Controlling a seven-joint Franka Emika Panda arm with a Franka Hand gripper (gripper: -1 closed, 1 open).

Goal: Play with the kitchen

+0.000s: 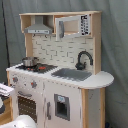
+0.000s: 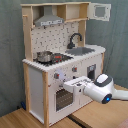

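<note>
kitchen (image 2: 60, 75): rigid wood, heavy, won't shift | take hold at oven door handle or knobs | gripper (image 2: 70, 86) near oven front, finger state unclear

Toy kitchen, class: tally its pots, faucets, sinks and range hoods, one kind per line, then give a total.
Pot: 1
Faucet: 1
Sink: 1
Range hood: 1
Total: 4
</note>
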